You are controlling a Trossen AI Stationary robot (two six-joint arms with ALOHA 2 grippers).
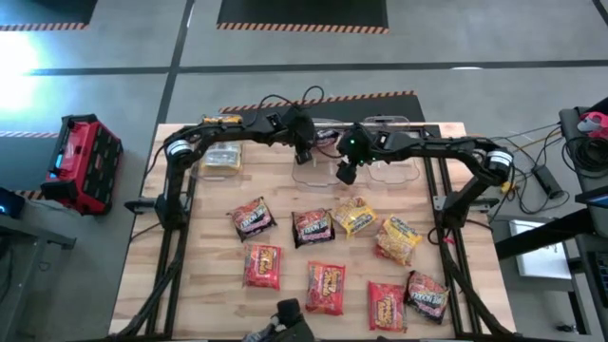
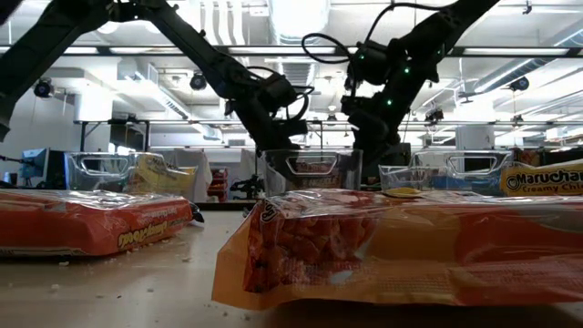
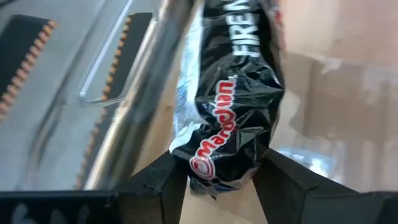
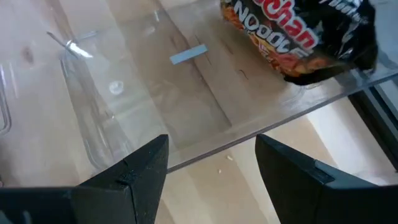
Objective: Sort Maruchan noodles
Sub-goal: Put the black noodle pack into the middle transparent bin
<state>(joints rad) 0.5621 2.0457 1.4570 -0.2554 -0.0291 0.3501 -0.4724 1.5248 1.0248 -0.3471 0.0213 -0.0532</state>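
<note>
My left gripper [image 1: 304, 152] is over the middle clear bin [image 1: 318, 169] at the table's far edge. It is shut on a black Maruchan packet [image 3: 233, 99]. My right gripper [image 1: 345, 174] hovers open at the same bin's near right side, touching nothing. In the right wrist view its fingers [image 4: 211, 149] straddle the bin's wall, and a black packet [image 4: 305, 37] shows inside the bin. Several more red, yellow and black packets lie flat on the table, among them a black one [image 1: 312, 226] and a yellow one [image 1: 353, 217]. My left gripper pinches the black packet between its two fingers by one crinkled end [image 3: 214, 177]. The rest of the packet reaches away past the fingertips, beside the bin's clear wall [image 3: 149, 93]. Whether its far end rests on the bin's floor cannot be told.
A left bin [image 1: 223, 160] holds yellow packets and a right bin [image 1: 394, 169] stands beside the middle one. Red packets [image 1: 263, 264] [image 1: 326, 287] and a black one [image 1: 427, 294] lie toward the near edge. A red toolbox [image 1: 85, 157] sits on the floor to the left.
</note>
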